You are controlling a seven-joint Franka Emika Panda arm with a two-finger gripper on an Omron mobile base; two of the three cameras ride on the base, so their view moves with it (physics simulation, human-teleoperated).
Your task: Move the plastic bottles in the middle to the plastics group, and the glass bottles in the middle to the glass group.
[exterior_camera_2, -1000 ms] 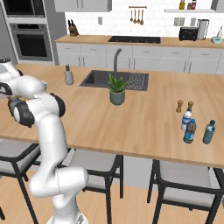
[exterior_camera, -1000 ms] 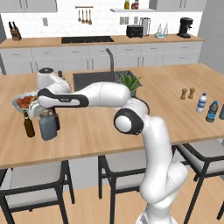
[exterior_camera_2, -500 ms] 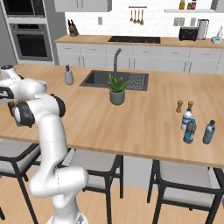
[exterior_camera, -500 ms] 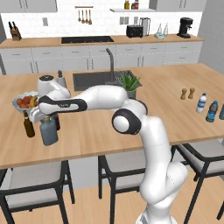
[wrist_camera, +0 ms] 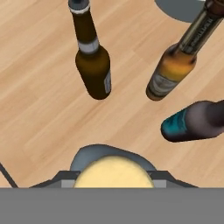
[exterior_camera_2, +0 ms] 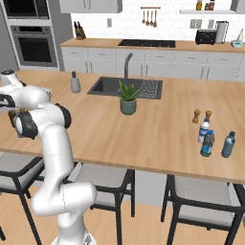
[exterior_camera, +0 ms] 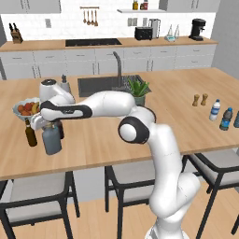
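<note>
Reaching far left over the desk (exterior_camera: 107, 144), with the jaws (exterior_camera: 43, 124) right above the grey-blue flask (exterior_camera: 51, 139); cork stopper (wrist_camera: 113, 171) pressed up against the hand camera, dark finger bases flanking it. Cannot tell whether the jaws are apart or clamped on the flask's neck. Flask standing upright on the desk, near its front edge.

Taking the flask as landmark: just left of it, a dark brown-olive bottle (exterior_camera: 30, 134) with slim neck, upright. Just behind it, a slim beer bottle (wrist_camera: 197, 121) with blue label, and beyond that an amber bottle (wrist_camera: 175, 70) with pale label, both close together. Farther behind, a bowl of fruit (exterior_camera: 26, 109). Behind and to the right, a grey soap dispenser (exterior_camera: 64, 84) beside the sink (exterior_camera: 100, 85), then a potted plant (exterior_camera: 138, 91).

Well apart from the flask, toward the desk's right end: wooden salt and pepper shakers (exterior_camera_2: 201, 115), a blue-capped white water bottle (exterior_camera_2: 204, 130), a darker blue bottle (exterior_camera_2: 207, 143) touching or nearly touching it, and a blue-tinted water bottle (exterior_camera_2: 228, 145) just right of those.
</note>
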